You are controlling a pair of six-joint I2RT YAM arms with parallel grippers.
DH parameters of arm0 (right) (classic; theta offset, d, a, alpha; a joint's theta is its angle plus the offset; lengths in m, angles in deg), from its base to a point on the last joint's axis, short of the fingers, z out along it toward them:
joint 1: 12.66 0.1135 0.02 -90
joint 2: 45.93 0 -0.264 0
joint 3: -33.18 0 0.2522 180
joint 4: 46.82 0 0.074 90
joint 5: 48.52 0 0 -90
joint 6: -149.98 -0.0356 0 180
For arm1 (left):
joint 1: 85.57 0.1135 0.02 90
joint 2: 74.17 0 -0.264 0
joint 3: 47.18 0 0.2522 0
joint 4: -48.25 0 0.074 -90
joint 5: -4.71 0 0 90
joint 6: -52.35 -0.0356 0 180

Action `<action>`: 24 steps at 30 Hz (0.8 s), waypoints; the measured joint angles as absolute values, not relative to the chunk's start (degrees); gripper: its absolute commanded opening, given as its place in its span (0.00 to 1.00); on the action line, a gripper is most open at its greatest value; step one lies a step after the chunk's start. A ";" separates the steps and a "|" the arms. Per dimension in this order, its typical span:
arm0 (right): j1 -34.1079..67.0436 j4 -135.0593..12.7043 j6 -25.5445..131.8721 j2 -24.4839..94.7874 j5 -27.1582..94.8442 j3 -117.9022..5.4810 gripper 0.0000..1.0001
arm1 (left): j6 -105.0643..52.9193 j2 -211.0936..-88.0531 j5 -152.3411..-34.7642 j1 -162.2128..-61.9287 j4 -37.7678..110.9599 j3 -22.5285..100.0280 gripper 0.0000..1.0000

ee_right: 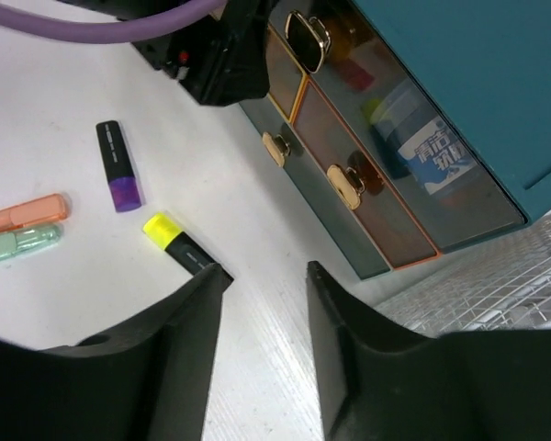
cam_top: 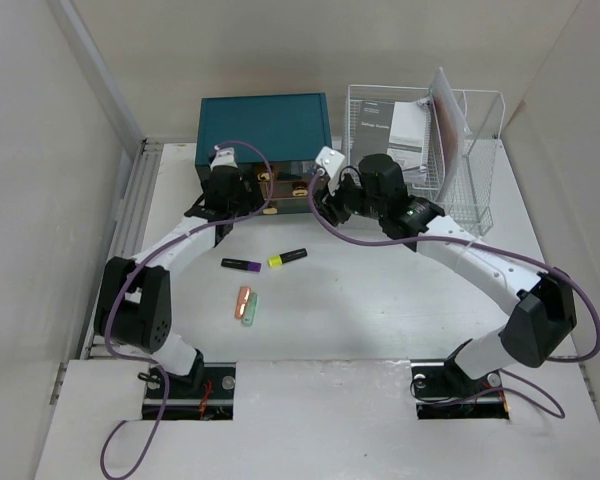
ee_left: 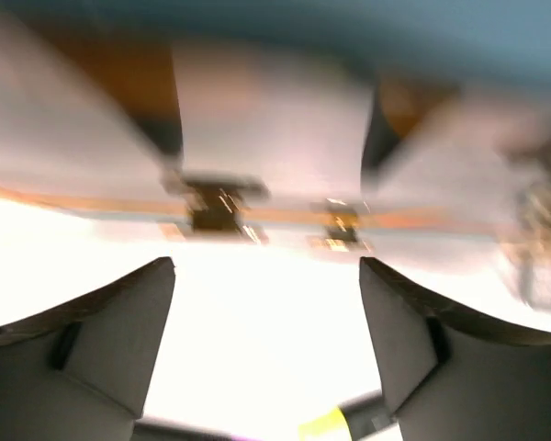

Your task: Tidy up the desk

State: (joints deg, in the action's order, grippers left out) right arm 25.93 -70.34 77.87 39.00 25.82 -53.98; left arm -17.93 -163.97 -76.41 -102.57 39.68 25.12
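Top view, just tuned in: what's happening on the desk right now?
Both arms are stretched out to the front of the teal drawer box. The left fingers and right fingers are open and hold nothing. The purple highlighter, yellow highlighter, orange highlighter and green highlighter lie loose on the desk.

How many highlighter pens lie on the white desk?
4: purple-tipped black pen and yellow-tipped black pen centrally; orange pen beside pale green pen, nearer the front. Others may be hidden.
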 measured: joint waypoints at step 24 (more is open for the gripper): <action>22.56 -77.10 78.15 26.12 21.45 -48.50 0.54 | -13.55 -166.72 -74.20 -117.03 46.79 24.34 0.65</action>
